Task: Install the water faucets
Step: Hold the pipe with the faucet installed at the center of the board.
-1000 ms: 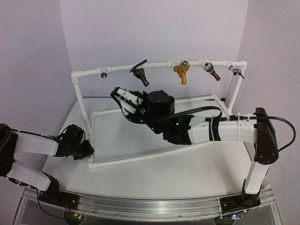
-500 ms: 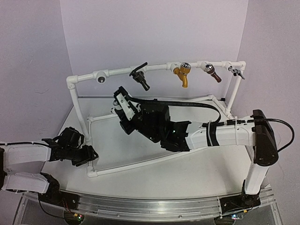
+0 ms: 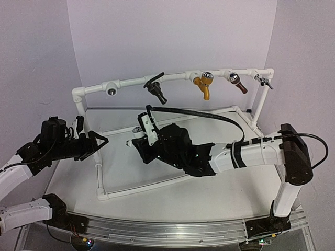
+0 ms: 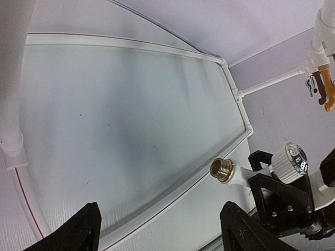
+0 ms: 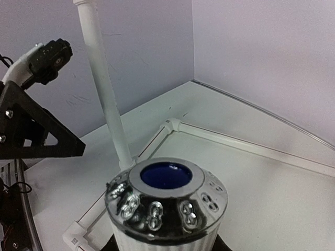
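While my right pincer grips the white faucet above the table's left half, brass thread facing my wide-open left pincer, I should hold it level for clean handover.

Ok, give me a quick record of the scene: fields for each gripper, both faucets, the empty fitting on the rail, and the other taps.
left gripper: open, holds nothing
right gripper: shut on the white faucet
white faucet: held off the table, brass thread pointing toward the left gripper, not installed
black faucet: mounted on the top rail of the pipe frame
empty fitting: near the rail's left end, nothing in it
others on the rail: gold tap, brown tap, small grey tap
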`<state>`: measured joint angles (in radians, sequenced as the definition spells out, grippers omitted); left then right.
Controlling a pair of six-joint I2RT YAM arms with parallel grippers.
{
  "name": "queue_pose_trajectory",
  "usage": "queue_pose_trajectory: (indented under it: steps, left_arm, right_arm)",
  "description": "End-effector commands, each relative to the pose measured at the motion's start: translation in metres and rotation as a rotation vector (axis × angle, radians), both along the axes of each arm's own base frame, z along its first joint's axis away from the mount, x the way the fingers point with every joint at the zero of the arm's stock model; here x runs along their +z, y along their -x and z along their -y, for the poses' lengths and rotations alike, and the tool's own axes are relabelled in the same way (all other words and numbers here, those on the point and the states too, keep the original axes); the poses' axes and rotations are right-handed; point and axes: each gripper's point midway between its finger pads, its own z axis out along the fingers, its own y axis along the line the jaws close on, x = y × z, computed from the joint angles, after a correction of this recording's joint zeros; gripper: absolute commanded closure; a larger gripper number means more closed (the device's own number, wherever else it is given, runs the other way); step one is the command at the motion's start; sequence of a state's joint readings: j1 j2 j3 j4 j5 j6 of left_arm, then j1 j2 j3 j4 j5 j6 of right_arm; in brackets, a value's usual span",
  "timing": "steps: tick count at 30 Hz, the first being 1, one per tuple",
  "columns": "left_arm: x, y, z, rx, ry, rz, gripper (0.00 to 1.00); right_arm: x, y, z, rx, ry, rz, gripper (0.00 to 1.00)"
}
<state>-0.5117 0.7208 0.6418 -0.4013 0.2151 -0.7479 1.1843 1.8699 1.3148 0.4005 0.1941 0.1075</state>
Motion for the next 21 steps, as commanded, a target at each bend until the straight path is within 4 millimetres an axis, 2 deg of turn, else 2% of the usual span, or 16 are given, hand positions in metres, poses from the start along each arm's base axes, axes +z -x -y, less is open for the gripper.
queue_pose_trajectory:
  steps: [1, 4, 6, 9, 14, 21]
  left_arm:
    - [0.045, 0.001, 0.003, -0.023, 0.008, 0.031, 0.19]
    - [0.056, -0.004, 0.005, -0.022, -0.014, -0.009, 0.19]
    - [0.061, -0.009, 0.009, -0.022, -0.014, -0.009, 0.19]
    - [0.062, -0.019, 0.013, -0.018, 0.004, 0.023, 0.19]
    - [0.059, -0.044, 0.02, -0.002, 0.002, 0.02, 0.19]
    - [0.026, -0.024, 0.01, -0.002, -0.057, -0.09, 0.19]
  right_arm:
    - [0.011, -0.008, 0.034, -0.128, -0.061, -0.063, 0.95]
    - [-0.005, -0.009, 0.054, -0.185, 0.011, -0.084, 0.96]
    - [-0.008, -0.008, 0.063, -0.197, 0.024, -0.087, 0.96]
    - [-0.007, -0.005, 0.072, -0.205, 0.022, -0.087, 0.97]
    - [0.002, -0.002, 0.075, -0.187, 0.023, -0.063, 0.99]
    - [0.014, -0.002, 0.084, -0.192, 0.024, -0.013, 1.0]
